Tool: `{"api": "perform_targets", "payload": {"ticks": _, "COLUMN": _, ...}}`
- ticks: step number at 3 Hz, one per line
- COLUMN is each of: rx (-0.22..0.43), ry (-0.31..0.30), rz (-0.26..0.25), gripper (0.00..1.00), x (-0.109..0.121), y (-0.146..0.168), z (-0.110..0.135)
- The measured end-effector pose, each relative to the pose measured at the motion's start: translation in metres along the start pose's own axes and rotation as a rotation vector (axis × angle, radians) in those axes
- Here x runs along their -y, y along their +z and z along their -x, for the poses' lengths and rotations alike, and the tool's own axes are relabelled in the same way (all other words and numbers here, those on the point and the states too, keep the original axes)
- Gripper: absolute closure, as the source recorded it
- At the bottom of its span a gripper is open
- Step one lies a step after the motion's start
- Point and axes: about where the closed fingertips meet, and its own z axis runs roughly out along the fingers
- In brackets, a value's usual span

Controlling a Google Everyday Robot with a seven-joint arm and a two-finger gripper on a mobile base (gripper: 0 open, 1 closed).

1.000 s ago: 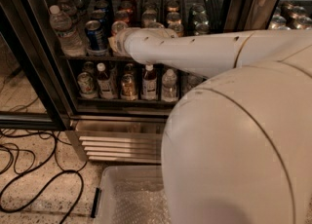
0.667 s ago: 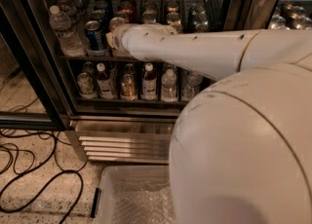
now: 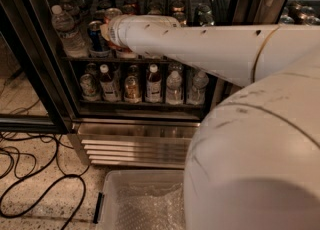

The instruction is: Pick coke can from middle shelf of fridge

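Red aluminium coke can (image 3: 113,14) gripped and lifted off dark wire middle shelf (image 3: 84,59) of black-framed fridge (image 3: 51,91).
Largely hidden behind pincer (image 3: 106,34).

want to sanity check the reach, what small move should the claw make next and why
Probably draw back a little with the can. The claw is at the middle shelf beside the blue can, mostly hidden by the arm. Only a bit of red, likely the coke can, shows under it.
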Motion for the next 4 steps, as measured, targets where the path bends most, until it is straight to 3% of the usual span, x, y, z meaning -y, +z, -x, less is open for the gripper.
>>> {"api": "perform_targets", "payload": {"ticks": 1, "rx": -0.070, "ry": 0.037, "rz": -0.012, "gripper": 1.00, "x": -0.004, "y": -0.016, "z": -0.013}}
{"api": "perform_targets", "payload": {"ticks": 2, "rx": -0.080, "ry": 0.040, "rz": -0.052, "gripper": 1.00, "x": 0.016, "y": -0.023, "z": -0.016}}
{"api": "perform_targets", "payload": {"ticks": 4, "rx": -0.125, "ry": 0.228, "rz": -0.063, "gripper": 1.00, "x": 0.014, "y": -0.069, "z": -0.055}}
